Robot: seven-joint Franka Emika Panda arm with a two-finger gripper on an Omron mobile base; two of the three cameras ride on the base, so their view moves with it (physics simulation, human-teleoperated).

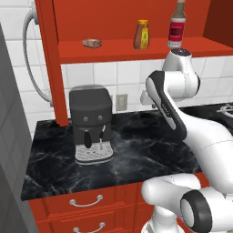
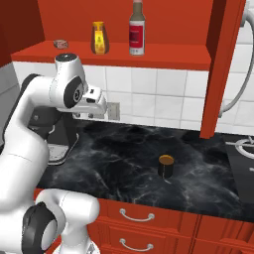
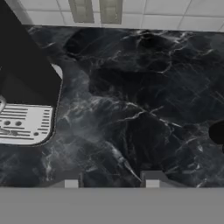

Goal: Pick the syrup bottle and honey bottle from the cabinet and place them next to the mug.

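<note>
Nothing is held: the gripper (image 3: 111, 183) hangs over bare black counter (image 3: 131, 109), tips apart and empty. Syrup bottle (image 2: 137, 33) and honey bottle (image 2: 99, 37) stand side by side at upper centre on the cabinet (image 2: 149, 54) shelf; the mug (image 2: 166, 166) sits mid-frame below. Best to lift high and approach the syrup bottle level, clear of its neighbour.

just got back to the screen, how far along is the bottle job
Nothing looks done yet. The tall red-labelled syrup bottle and the short amber honey bottle both stand on the bright red cabinet shelf. The tool is open over the black marble counter, holding nothing. Both bottles are left to move beside the small black mug.
</note>
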